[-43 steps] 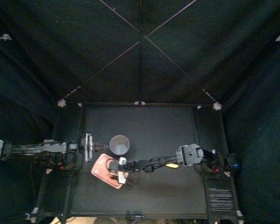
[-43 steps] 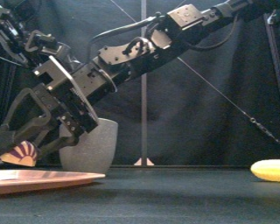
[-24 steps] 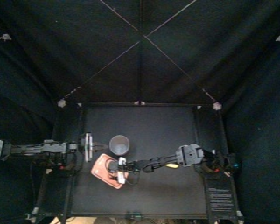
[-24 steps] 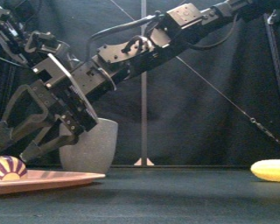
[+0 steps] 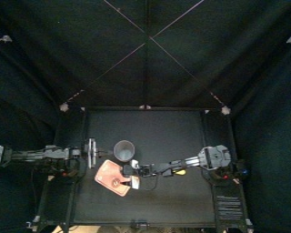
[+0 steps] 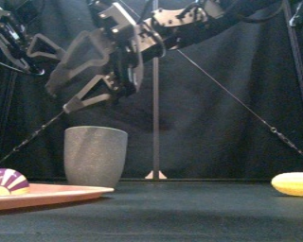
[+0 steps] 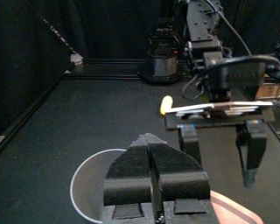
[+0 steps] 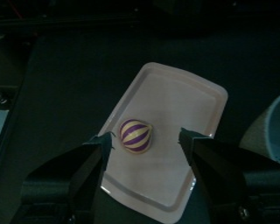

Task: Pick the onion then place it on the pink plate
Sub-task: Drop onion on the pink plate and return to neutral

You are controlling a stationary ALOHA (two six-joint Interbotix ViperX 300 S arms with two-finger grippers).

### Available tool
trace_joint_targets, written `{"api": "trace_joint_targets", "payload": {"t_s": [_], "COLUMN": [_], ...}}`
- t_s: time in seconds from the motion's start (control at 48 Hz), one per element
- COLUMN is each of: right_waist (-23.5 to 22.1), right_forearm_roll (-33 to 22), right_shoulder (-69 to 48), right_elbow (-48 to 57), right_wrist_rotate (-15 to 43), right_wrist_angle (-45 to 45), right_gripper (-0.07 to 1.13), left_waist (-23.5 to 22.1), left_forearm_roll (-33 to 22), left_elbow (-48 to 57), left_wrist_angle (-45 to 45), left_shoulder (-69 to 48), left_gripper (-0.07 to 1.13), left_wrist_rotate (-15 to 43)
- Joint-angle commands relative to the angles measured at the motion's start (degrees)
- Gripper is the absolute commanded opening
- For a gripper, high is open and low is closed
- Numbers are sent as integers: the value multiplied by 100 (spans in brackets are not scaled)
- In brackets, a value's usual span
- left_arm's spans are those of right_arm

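So the onion point(image 6: 7, 180) is sitting on the pink plate point(image 6: 65, 192). It's a small rounded dome with purple and white stripes, and it looks glossy like plastic. The plate is a thin, flat rounded rectangle with a slightly raised rim. The right hand point(image 8: 146, 140) hangs above the onion, jaws spread wide with nothing in them, clear of the toy. Just behind the plate stands the tall grey cup point(image 6: 95, 156), speckled, matte and a bit tapered. The left hand point(image 7: 153, 144) sits beside that cup, jaws pressed together and empty. Over on the right of the tabletop point(image 5: 173, 132) lies a bumpy yellow thing point(image 6: 294, 183), probably a toy corn cob.
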Motion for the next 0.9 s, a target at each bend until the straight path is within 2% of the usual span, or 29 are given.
{"api": "trace_joint_targets", "payload": {"t_s": [0.021, 0.25, 0.604, 0.896], "right_waist": [-35, -299, -905, -1116], "right_forearm_roll": [-35, -62, -211, -220], "right_shoulder": [-747, -1617, -2479, -2962], "right_elbow": [554, 1837, 2830, 3349], "right_wrist_rotate": [-9, -26, -26, -35], "right_wrist_angle": [-501, -1564, -1846, -2259], "right_gripper": [95, 95, 95, 95], "left_waist": [26, 114, 167, 202], "left_forearm_roll": [-9, -9, -9, -9], "left_elbow": [-70, 0, 18, 26], "left_wrist_angle": [-62, -62, -62, -62], "left_shoulder": [9, 9, 0, 0], "left_gripper": [11, 11, 11, 11], "left_wrist_rotate": [9, 9, 0, 0]}}
